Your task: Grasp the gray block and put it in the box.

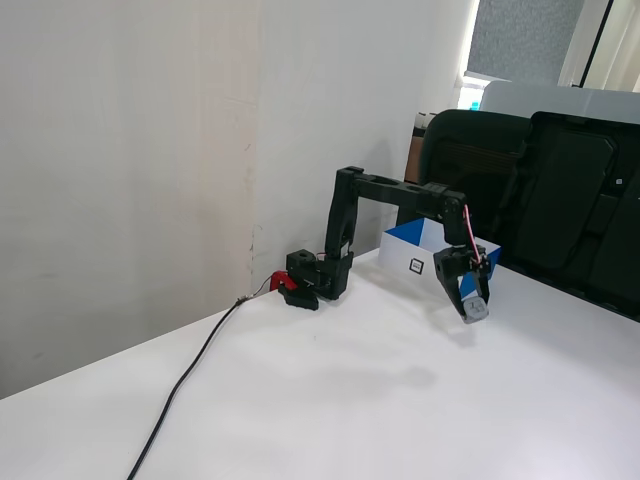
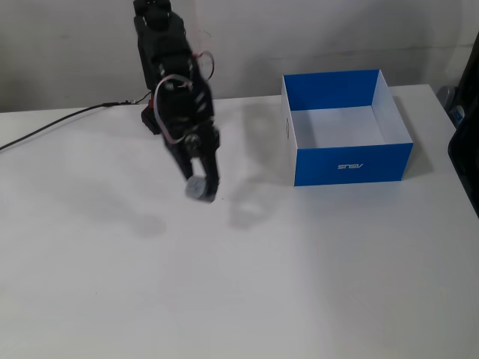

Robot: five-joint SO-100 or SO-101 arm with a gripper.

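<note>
The gray block (image 2: 198,188) (image 1: 477,309) hangs in the air above the white table, pinched at the tips of my black gripper (image 2: 200,185) (image 1: 473,306), which is shut on it. The box (image 2: 344,128) is blue and white and stands at the back right of the table in a fixed view, empty. In a fixed view from the side, the box (image 1: 411,250) shows just behind the gripper, partly hidden by the arm. The block is to the left of the box in the view from above, with a gap between them.
The arm's base (image 1: 312,279) stands by the wall, and a black cable (image 1: 190,378) runs from it across the table toward the front left. Black office chairs (image 1: 540,190) stand behind the table. The block's shadow (image 2: 150,224) lies on the bare table.
</note>
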